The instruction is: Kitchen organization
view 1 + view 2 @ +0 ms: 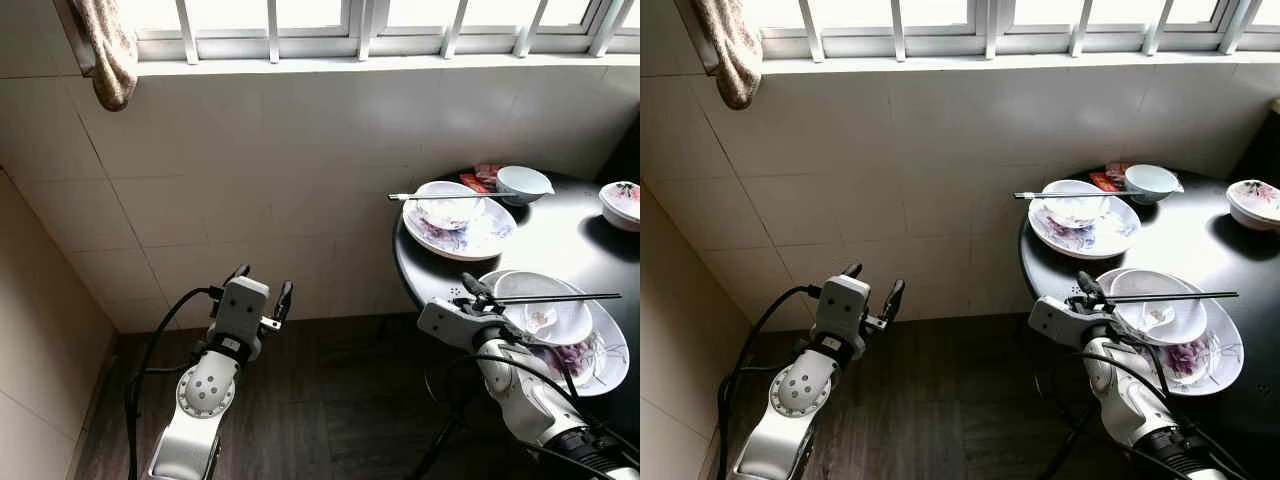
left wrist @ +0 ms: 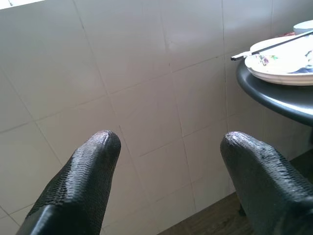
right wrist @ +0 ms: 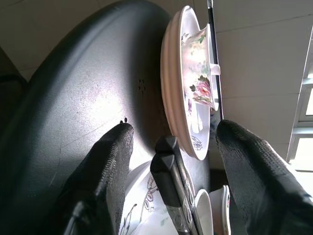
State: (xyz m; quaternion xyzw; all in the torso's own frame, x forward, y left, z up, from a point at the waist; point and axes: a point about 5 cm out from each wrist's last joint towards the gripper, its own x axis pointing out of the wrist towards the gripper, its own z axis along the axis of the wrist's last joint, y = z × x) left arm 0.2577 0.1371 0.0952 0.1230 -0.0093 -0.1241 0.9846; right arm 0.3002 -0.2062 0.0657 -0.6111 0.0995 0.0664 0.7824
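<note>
Head views, far left: a cloth (image 1: 108, 50) hangs at the window corner above the tiled wall (image 1: 280, 170). The left gripper (image 1: 262, 292) is raised over the dark wood floor (image 1: 330, 400), well apart from the table, jaws spread with nothing between them. Left wrist view confirms this: both fingertips (image 2: 100, 147) stand apart against bare tile, and the round black table (image 2: 274, 95) edge with a plate shows off to one side. Moving right, the right gripper (image 1: 478, 292) sits at the near rim of the table, at the end of the black chopsticks (image 1: 560, 297) that lie across a white bowl (image 1: 545, 310) on a floral plate (image 1: 600, 355). The head views do not resolve the jaws; the right wrist view does: fingers spread, the chopstick ends (image 3: 171, 186) lying between them, untouched by either pad. That view also shows the far floral plate (image 3: 178, 83) edge-on with its bowl and chopsticks. Farther back on the table: that plate (image 1: 460, 235) with bowl, a small white bowl (image 1: 523, 183), red packets (image 1: 482, 177) behind it, and a floral bowl (image 1: 622, 203) at the right edge.
</note>
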